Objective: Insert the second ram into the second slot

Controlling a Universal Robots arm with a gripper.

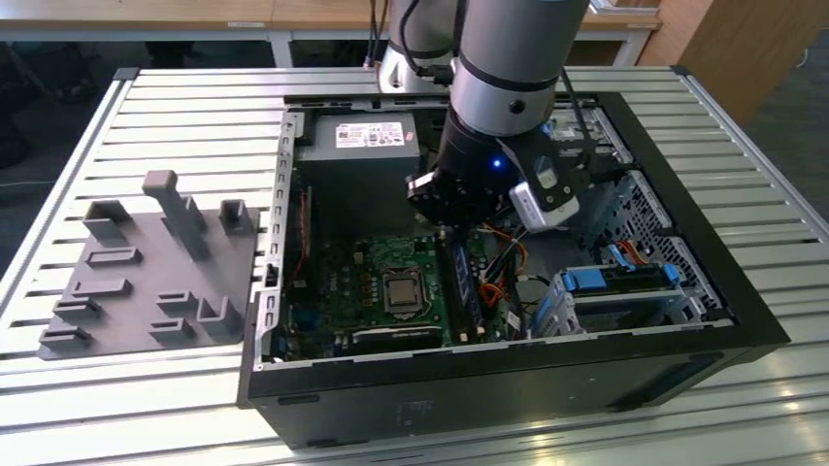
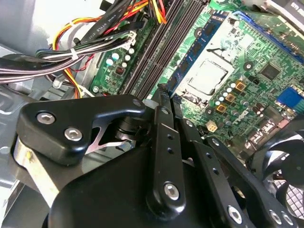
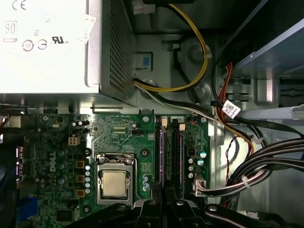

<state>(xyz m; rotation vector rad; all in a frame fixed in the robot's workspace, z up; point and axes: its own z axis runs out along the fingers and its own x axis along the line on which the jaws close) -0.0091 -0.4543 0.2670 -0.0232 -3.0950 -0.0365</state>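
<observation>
Second ram (image 2: 198, 45): blue stick held above the slots beside CPU socket (image 2: 206, 76), long axis parallel to socket side. Gripper (image 2: 166, 97) over its end, jaws clenched, holding it.

My gripper (image 2: 164, 92) has smooth black links with a soft sheen and bright metal screws. Just beneath it the motherboard (image 3: 118, 128) looks like glossy green lacquered board, and its processor lid (image 3: 114, 184) is dull bare metal. Beyond the gripper, the power supply (image 3: 116, 47) is matt grey perforated sheet metal. Beside the gripper, the cables (image 3: 266, 159) wear smooth plastic sheathing.
</observation>
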